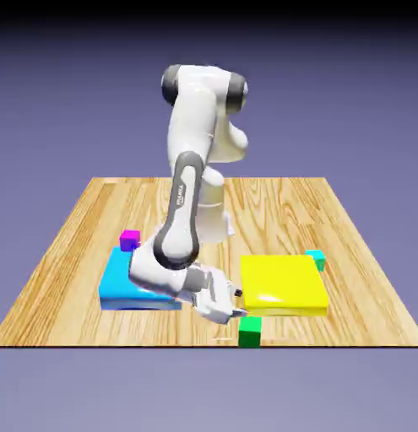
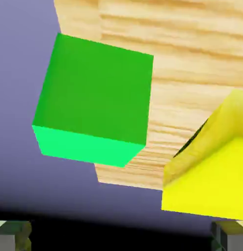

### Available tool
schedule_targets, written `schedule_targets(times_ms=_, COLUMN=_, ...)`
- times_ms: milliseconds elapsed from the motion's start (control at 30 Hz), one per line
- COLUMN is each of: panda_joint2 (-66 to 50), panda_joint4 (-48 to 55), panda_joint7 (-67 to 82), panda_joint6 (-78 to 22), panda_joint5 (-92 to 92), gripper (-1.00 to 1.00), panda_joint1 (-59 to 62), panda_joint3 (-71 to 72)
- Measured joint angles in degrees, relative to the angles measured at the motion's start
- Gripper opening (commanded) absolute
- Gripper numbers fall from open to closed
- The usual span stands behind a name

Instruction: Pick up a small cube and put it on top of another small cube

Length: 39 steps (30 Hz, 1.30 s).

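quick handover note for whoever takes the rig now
Gripper: open and empty, close to the green cube, which is not between its fingertips.
Green cube: on the wood at the table's near edge, by the near left corner of the yellow slab in the exterior view.
Magenta cube: on the exterior view's left, behind the blue slab.
Done: no grasp, no stacking.
Left: grasp one, likely the green, lift it, set it on the other, release. Take care near the table edge.
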<state>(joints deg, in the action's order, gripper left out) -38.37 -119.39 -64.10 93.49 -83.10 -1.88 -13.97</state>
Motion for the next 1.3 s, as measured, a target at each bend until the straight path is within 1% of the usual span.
schedule_targets(times_ms=67, panda_joint2=-4.0, panda_joint4=2.1, panda_joint7=-1.0, panda_joint6=-4.3, panda_joint5=-4.5, gripper=0.00, panda_joint1=0.3, panda_joint3=-0.9)
schedule_targets(times_ms=133, panda_joint2=-4.8, panda_joint4=1.1, panda_joint7=0.0, panda_joint6=-3.9, panda_joint5=-4.4, gripper=0.00, panda_joint1=2.0, panda_joint3=-1.7)
schedule_targets(times_ms=300, panda_joint2=-10.3, panda_joint4=3.0, panda_joint7=0.9, panda_joint6=-5.7, panda_joint5=-13.4, gripper=0.00, panda_joint1=-8.4, panda_joint3=-6.3)
schedule_targets(times_ms=333, panda_joint2=-10.4, panda_joint4=3.0, panda_joint7=0.9, panda_joint6=-5.7, panda_joint5=-13.5, gripper=-1.00, panda_joint1=-8.6, panda_joint3=-6.4)
schedule_targets(times_ms=400, panda_joint2=-10.4, panda_joint4=3.0, panda_joint7=0.9, panda_joint6=-5.7, panda_joint5=-13.6, gripper=-1.00, panda_joint1=-8.6, panda_joint3=-6.4)
schedule_targets(times_ms=567, panda_joint2=-4.9, panda_joint4=1.1, panda_joint7=0.0, panda_joint6=-3.9, panda_joint5=-4.7, gripper=-1.00, panda_joint1=1.8, panda_joint3=-1.8)
schedule_targets(times_ms=633, panda_joint2=-4.8, panda_joint4=1.1, panda_joint7=0.0, panda_joint6=-3.8, panda_joint5=-4.6, gripper=-1.00, panda_joint1=2.0, panda_joint3=-1.7)
schedule_targets(times_ms=733, panda_joint2=-5.6, panda_joint4=3.7, panda_joint7=-1.8, panda_joint6=-7.1, panda_joint5=-0.6, gripper=-1.00, panda_joint1=7.1, panda_joint3=3.1)
schedule_targets(times_ms=767, panda_joint2=-5.0, panda_joint4=4.9, panda_joint7=-1.3, panda_joint6=-8.2, panda_joint5=1.7, gripper=-1.00, panda_joint1=8.8, panda_joint3=2.7)
schedule_targets(times_ms=967, panda_joint2=0.5, panda_joint4=11.7, panda_joint7=3.9, panda_joint6=-13.8, panda_joint5=16.7, gripper=-1.00, panda_joint1=17.3, panda_joint3=-3.4)
schedule_targets(times_ms=1300, panda_joint2=-1.1, panda_joint4=10.5, panda_joint7=18.5, panda_joint6=-29.3, panda_joint5=41.6, gripper=-1.00, panda_joint1=22.3, panda_joint3=-20.0)
